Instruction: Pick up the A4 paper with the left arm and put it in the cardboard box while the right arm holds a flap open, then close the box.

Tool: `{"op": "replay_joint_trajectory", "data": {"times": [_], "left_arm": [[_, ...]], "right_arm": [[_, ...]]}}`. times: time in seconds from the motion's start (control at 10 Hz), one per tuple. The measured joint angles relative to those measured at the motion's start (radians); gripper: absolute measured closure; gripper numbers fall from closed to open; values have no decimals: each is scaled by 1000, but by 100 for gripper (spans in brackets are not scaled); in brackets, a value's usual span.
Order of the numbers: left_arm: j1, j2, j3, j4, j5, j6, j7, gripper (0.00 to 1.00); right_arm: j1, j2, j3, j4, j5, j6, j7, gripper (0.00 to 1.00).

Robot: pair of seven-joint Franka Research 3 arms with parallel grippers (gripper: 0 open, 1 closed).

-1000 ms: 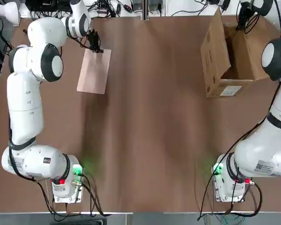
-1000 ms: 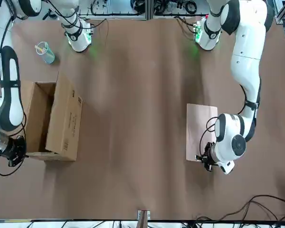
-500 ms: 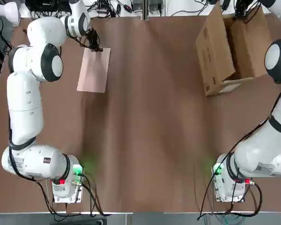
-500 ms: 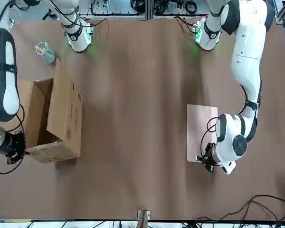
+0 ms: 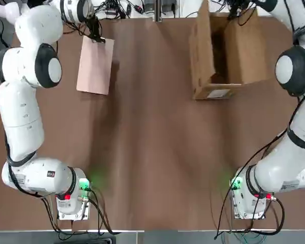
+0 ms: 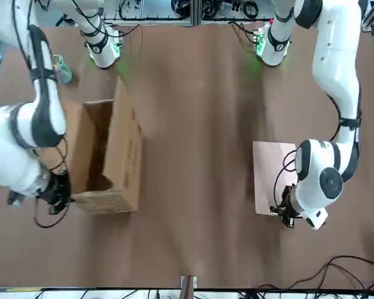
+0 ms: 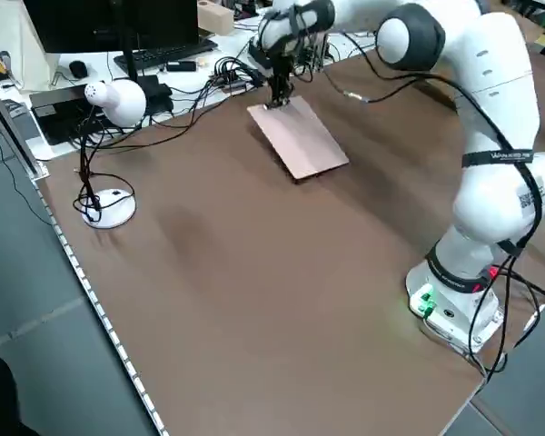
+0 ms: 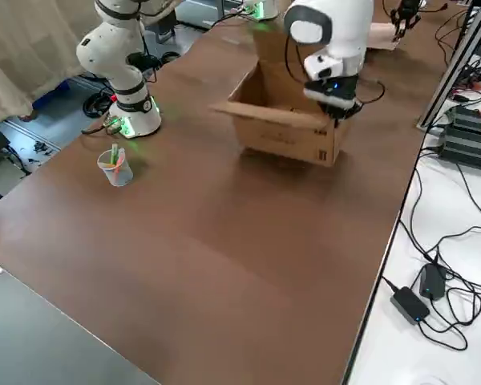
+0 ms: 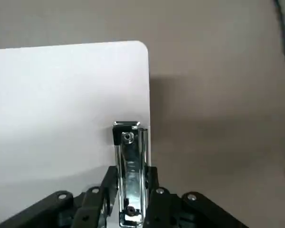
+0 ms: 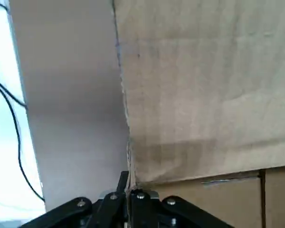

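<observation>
The A4 paper [image 5: 95,65] is a pinkish-tan sheet at the far left of the table, lifted slightly so that it casts a shadow. My left gripper [image 5: 97,38] is shut on the metal clip [image 9: 129,156] at the sheet's far short end. The cardboard box [image 5: 216,56] stands open at the far right with one long flap [image 5: 200,46] upright. My right gripper [image 6: 58,198] is shut on the edge of the opposite flap [image 10: 204,95] at the box's far end. The white label [image 5: 218,93] faces the arms' bases.
A clear plastic cup [image 8: 115,167] with straws stands on the table on the robot's right side, nearer the bases than the box. A white desk lamp [image 7: 109,100] stands on the table near its far left corner, and cables lie beyond the far edge. Bare brown table [image 5: 157,152] stretches between paper and box.
The right gripper has dragged the box toward the table's middle, keeping hold of the flap. The left gripper has raised the paper and shifted it toward the far edge.
</observation>
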Motion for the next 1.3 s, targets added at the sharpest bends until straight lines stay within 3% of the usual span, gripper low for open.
{"op": "replay_joint_trajectory", "data": {"times": [0.4,0.7,1.3], "left_arm": [[7,-147,2,1,4,-94,10,70],[1,-244,-7,1,5,-227,37,70],[-10,-328,-87,66,5,-491,43,70]], "right_arm": [[165,2,0,-5,-16,0,203,96],[263,6,0,-7,-19,2,375,96],[420,126,-1,93,-37,40,571,96]]}}
